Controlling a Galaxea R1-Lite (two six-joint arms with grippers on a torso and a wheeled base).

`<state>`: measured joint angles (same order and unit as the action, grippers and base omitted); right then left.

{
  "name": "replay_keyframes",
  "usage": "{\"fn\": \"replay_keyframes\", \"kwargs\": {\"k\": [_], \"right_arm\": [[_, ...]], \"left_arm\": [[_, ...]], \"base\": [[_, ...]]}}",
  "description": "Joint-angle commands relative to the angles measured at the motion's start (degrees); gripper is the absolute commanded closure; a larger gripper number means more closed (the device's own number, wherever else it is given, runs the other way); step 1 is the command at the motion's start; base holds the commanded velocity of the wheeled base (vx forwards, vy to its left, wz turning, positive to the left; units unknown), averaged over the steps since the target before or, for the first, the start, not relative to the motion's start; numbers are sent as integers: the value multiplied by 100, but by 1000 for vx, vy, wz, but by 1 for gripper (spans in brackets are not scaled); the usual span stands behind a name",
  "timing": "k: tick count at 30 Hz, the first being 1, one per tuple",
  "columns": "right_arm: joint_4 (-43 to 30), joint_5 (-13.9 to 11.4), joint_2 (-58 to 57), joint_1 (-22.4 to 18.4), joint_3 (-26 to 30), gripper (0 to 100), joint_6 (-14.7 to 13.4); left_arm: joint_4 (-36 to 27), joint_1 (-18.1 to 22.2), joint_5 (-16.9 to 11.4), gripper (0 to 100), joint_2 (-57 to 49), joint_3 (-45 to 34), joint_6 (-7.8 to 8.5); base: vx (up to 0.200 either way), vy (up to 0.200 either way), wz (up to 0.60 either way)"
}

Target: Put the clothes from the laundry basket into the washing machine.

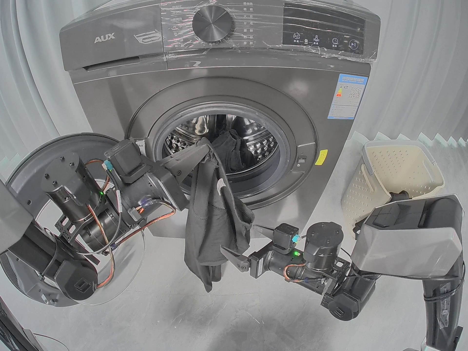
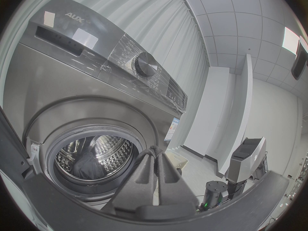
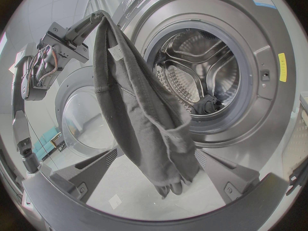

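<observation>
A dark grey garment (image 1: pixel 212 215) hangs in front of the washing machine's open drum (image 1: pixel 243 142), with my left gripper (image 1: pixel 204 148) shut on its top edge. In the left wrist view the left gripper (image 2: pixel 156 156) pinches a bit of dark cloth. My right gripper (image 1: pixel 240 241) is open, low beside the garment's lower half. In the right wrist view the garment (image 3: pixel 141 113) dangles between the spread fingers (image 3: pixel 96 164); I cannot tell whether they touch it. A second dark garment (image 3: pixel 207 105) lies inside the drum. The cream laundry basket (image 1: pixel 397 169) stands on the floor to the machine's right.
The round glass door (image 1: pixel 39 181) is swung open to the left, behind my left arm. Grey floor (image 1: pixel 195 313) lies bare in front of the machine. Pale curtains hang behind and beside it.
</observation>
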<state>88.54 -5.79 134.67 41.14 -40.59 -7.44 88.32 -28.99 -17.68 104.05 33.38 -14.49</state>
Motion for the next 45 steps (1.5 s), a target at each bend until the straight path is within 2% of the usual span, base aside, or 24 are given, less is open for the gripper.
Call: {"fn": "replay_keyframes", "kwargs": {"k": [1, 5, 12, 18, 21, 23, 24, 26, 42, 43, 45], "right_arm": [[-3, -159, 349, -107, -467, 0, 5], [5, -300, 525, -168, -739, 0, 32], [-3, -300, 534, -89, -1117, 0, 111], [-3, -186, 894, -80, -1522, 0, 216], [-3, 78, 1220, -10, -1891, 0, 216], [-12, 131, 1290, -1, -1987, 0, 216], [-12, 192, 1334, 17, -2031, 100, 216], [-3, 289, 1395, 34, -2058, 100, 199], [14, 324, 1097, -36, -1908, 100, 111], [5, 394, 745, -230, -1733, 100, 76], [-3, 430, 552, -397, -1724, 100, 76]], "left_arm": [[10, 16, 1, 100, -25, -24, -1], [1, 7, 1, 100, -34, -7, -1], [-8, -1, 1, 100, -34, 28, -1], [-8, -10, 1, 100, -51, 46, -1], [-8, -72, 10, 100, -60, 90, -1], [-17, -72, 10, 100, -60, 116, -1], [-17, -72, 10, 100, -60, 134, -1], [-17, -72, 19, 100, -60, 143, -10], [27, 60, 107, 100, -95, 2, -10], [-17, 297, 80, 100, -236, -270, -1], [-8, 403, 19, 100, -262, -490, 26]], "base": [[0, 0, 0], [0, 0, 0], [0, 0, 0], [0, 0, 0], [0, 0, 0], [0, 0, 0], [0, 0, 0], [0, 0, 0], [0, 0, 0], [0, 0, 0], [0, 0, 0]]}}
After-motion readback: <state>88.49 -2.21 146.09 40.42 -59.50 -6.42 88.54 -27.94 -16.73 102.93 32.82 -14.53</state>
